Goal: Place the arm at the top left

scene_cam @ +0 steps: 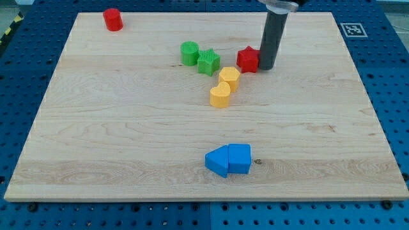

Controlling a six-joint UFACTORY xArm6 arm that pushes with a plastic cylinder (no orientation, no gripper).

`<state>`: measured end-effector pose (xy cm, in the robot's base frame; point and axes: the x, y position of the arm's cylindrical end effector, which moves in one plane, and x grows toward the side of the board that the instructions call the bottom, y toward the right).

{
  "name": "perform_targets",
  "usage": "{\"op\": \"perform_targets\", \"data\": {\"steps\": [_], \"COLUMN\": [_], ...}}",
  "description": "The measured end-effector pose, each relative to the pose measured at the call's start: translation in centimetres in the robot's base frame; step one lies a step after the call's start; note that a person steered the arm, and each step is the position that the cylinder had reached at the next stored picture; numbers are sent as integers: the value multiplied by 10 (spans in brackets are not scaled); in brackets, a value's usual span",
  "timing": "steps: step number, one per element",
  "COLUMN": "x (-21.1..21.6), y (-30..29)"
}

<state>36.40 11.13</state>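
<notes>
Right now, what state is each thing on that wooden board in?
My tip: down on the board, against the red star's right side.
Red star: upright, touching my tip.
Red cylinder: alone, top left.
Green cylinder: touching the green star.
Green star: beside the green cylinder.
Two yellow blocks: touching.
Two blue blocks: touching, near the bottom.

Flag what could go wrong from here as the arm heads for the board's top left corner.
1. My tip sits right beside the red star block, on its right; a straight leftward move would likely shove it.
2. Further along that line, the green cylinder and green star block could get pushed too.
3. The red cylinder already sits near the top left corner and may be knocked toward the board edge.
</notes>
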Motion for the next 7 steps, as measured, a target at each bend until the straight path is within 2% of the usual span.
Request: {"op": "perform_targets", "data": {"steps": [1, 2, 3, 4, 7], "x": [-4, -32, -84, -101, -103], "y": [-1, 21, 34, -9, -181]}}
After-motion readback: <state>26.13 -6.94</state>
